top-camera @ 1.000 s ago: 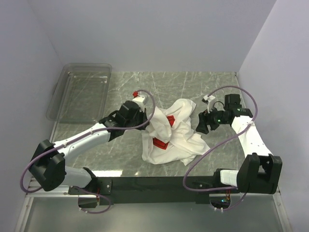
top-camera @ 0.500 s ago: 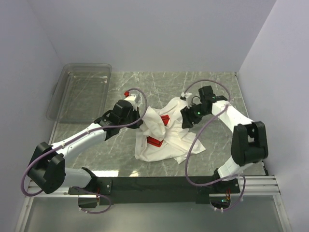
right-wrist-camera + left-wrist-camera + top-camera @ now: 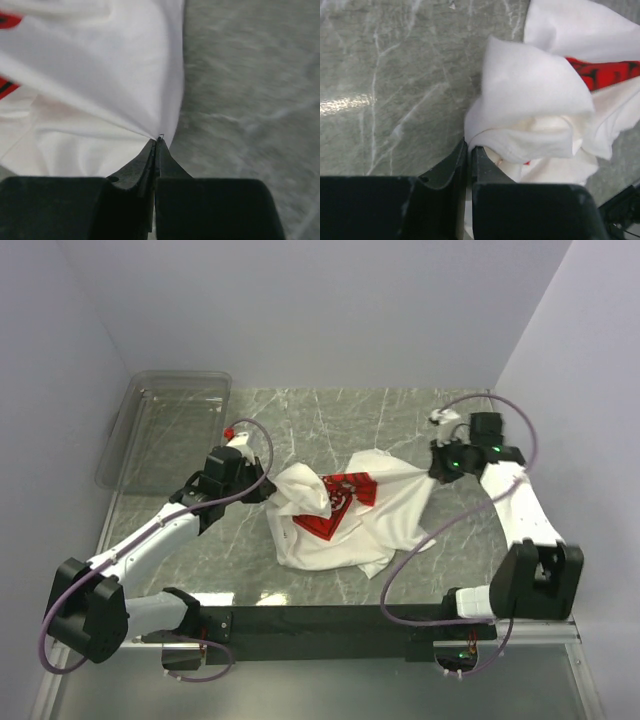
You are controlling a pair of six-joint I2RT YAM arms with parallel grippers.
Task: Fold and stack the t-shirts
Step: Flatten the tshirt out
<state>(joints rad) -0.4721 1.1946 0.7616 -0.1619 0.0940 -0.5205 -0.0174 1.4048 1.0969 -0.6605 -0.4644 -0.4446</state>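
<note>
While both arms are engaged on the cloth, I log the scene as follows.

Top view.
- Item one: t-shirt [image 3: 390,525], white, with its red print [image 3: 335,505] partly exposed among the folds. It lies bunched and creased at the middle of the table [image 3: 400,415], not flat. Only one shirt is in view, and there is no stack.
- Item two: left gripper [image 3: 266,496], at the shirt's left edge, with cloth gathered up against it.
- Item three: right gripper [image 3: 432,468], at the shirt's far right corner, with cloth drawn into a taut point toward it.
- Item four: clear plastic bin [image 3: 170,430], at the far left corner of the table, well apart from the shirt.

Left wrist view.
- The left gripper [image 3: 468,145] has its fingers pressed together, and I read a white edge of the t-shirt [image 3: 535,90] as pinched between them.
- A puffed fold sits just beyond the tips.
- Red print shows to the right and bare table [image 3: 395,75] to the left.

Right wrist view.
- The right gripper [image 3: 156,142] has its fingers closed to a slit, clamped on a thin tip of white fabric.
- Pleats of the t-shirt [image 3: 100,75] fan out from the pinch toward the left.
- Bare table [image 3: 240,75] lies to the right.

Status, my judgement: early stage. The shirt is held at two opposite points, apparently for spreading. No fold is made and nothing is stacked. It has yet to be flattened, folded and set down as the base of a stack.
</note>
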